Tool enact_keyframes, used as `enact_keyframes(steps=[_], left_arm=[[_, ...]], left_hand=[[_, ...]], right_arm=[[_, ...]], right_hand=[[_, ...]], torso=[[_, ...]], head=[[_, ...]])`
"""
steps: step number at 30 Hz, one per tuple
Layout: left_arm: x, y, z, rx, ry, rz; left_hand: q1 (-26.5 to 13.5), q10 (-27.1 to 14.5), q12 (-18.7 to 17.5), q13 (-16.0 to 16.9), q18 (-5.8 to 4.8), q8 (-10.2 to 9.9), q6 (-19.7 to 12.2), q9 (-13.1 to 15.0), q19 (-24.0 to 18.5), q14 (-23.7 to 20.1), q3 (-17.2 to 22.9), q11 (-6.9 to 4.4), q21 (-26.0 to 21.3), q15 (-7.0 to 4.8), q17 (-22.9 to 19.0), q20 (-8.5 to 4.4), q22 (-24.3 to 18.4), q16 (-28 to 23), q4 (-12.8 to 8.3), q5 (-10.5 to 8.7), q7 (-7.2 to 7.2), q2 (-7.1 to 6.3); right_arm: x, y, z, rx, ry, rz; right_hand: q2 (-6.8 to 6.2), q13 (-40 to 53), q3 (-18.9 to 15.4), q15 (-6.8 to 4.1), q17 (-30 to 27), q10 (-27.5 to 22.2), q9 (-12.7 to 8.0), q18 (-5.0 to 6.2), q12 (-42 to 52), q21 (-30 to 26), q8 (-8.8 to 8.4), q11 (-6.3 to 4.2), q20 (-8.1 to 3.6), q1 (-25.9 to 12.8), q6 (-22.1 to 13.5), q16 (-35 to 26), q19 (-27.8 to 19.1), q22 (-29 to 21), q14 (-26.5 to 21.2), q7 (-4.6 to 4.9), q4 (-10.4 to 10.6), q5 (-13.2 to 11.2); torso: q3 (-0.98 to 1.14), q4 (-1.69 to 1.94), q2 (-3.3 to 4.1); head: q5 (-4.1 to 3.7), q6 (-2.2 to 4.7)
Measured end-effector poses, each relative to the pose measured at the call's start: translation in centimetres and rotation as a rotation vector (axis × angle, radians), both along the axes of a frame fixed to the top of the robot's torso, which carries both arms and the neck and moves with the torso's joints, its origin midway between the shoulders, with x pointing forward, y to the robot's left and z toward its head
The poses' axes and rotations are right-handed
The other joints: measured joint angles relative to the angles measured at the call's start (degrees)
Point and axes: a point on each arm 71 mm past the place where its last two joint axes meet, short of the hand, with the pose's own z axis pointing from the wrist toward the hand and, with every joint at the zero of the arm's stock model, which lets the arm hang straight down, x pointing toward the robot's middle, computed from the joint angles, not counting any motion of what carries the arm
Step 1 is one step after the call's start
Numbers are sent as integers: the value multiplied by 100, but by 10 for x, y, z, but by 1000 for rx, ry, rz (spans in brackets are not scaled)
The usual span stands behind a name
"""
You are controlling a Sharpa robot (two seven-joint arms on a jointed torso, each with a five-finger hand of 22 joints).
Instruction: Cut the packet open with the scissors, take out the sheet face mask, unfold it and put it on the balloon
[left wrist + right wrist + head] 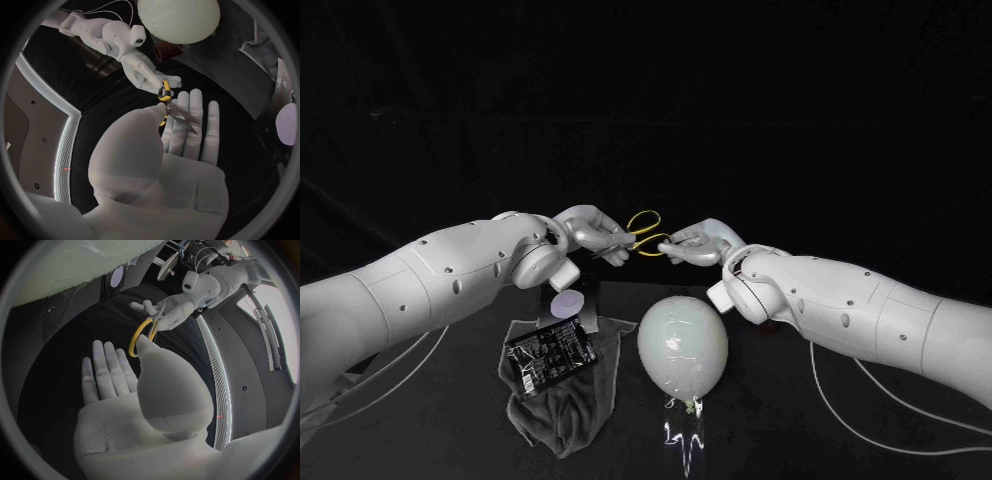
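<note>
Head view: scissors (643, 232) with yellow handles were up off the table (776, 445), beyond the balloon's far end and held between both hands. Left hand (593, 233) was just left of the scissors and right hand (694, 243) just right of them, both beyond the balloon (682, 345).

Left wrist view: the blades lay across the left hand's straight, close-set fingers (195, 120), with the thumb pressing them down, so that hand pinched the blade end. The right hand pinched a yellow handle loop between thumb and fingertips. Right wrist view: thumb tip at the loop, the other fingers straight and side by side.

The balloon, pale and egg-shaped, lay on the table nearer the robot than both hands, knot end toward the robot. Black packet (551, 352) lay flat just left of the balloon, not touching it, on a crumpled grey cloth (567, 415), well apart from the scissors and both hands. Lavender disc (567, 302) sat left of the balloon's far end, just past the packet. Dark brown thing (166, 50) sat right against the balloon, too dim to name.
</note>
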Motion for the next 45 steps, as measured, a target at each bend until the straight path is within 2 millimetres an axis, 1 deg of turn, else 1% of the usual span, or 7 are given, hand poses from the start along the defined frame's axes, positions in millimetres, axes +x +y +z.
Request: enact_keyframes(steps=[6, 8, 15, 17, 26, 38, 45], left_arm=[[-1, -2, 0, -2, 0, -5], [-1, -2, 0, -2, 1, -7], [-2, -4, -1, 10, -3, -18], [-3, -6, -1, 19, -7, -26], [-4, -10, 0, 75, -42, -55], [-2, -14, 1, 125, -70, -68], [2, -17, 1, 159, -80, -66]], left_hand=[[0, 0, 0, 0, 77, -1, -1, 0, 0, 0, 0, 0, 0, 0, -1, 0, 0, 0, 0, -11, 1, 0], [0, 0, 0, 0, 77, -6, -9, 0, 0, 1, 0, -1, 0, 1, 1, 0, 0, 0, 0, -12, 8, 0], [-18, 19, -3, -3, 77, -20, -18, 1, 0, 1, 0, -19, 0, 1, 7, 0, 10, 0, 0, -28, 2, 15], [-24, 16, -26, -5, 77, -21, -29, 1, 0, 0, -1, -16, 10, 2, 7, 0, 18, 0, -1, -15, 9, 21], [-24, -56, -35, -3, 75, -1, -49, 2, -42, -23, -1, 56, 21, 17, 20, 0, 28, 0, -1, -4, 10, 20], [-78, -57, -44, 4, 72, 5, -48, 97, -66, -62, 0, 56, 47, 20, 26, -16, 42, 0, -1, -4, 10, 28], [-77, -130, -68, 5, 71, 29, -69, 114, -83, -72, -1, 86, 48, 29, 29, 1, 57, -23, -1, -9, 30, 28]], right_arm=[[0, 0, 0, 4, 7, -5], [0, 1, 0, 12, 8, -7], [-1, 1, 1, 67, 10, -39], [-2, 2, 1, 83, 10, -48], [-4, 3, 1, 140, 6, -87], [-6, 5, 3, 166, 1, -113], [-7, 6, 6, 162, -5, -124]], right_hand=[[152, 11, 189, -93, 10, 271, -1, -4, 45, 41, 97, -125, 0, 152, 163, 41, 247, 41, 218, 30, -133, -31], [267, 20, 435, -180, 63, 552, 14, -7, 135, 158, 211, -258, -17, 267, 401, 160, 561, 128, 474, 59, -139, -31], [347, 92, 1310, -493, 316, 1577, 170, 89, 397, 411, 592, -645, -189, 346, 1043, 516, 1153, 227, 1212, -259, -265, 154], [327, 110, 1602, -552, 402, 1782, 258, 91, 400, 457, 691, -700, -250, 326, 1096, 577, 1252, 227, 1333, -294, -303, 375], [100, 209, 2570, -654, 790, 2082, 584, 91, 461, 623, 1074, -706, -368, -225, 1159, 722, 1554, 251, 1536, -315, -576, 459], [137, 279, 2757, -705, 1049, 2205, 817, 87, 459, 862, 1184, -708, -441, -565, 1121, 763, 1811, 383, 1614, -363, -817, 456], [166, 321, 2672, -726, 1189, 2224, 838, 79, 455, 1124, 1244, -707, -510, -701, 1101, 777, 1968, 548, 1653, -386, -920, 695]], torso=[[0, -1, 1], [3, -2, 1], [3, -3, 1], [3, -2, 1], [3, -2, 1], [2, -3, 1], [2, -4, -3]], head=[[0, -7], [-1, -8], [-14, -16], [-15, -18], [-19, -23], [-13, 11], [-23, 1]])
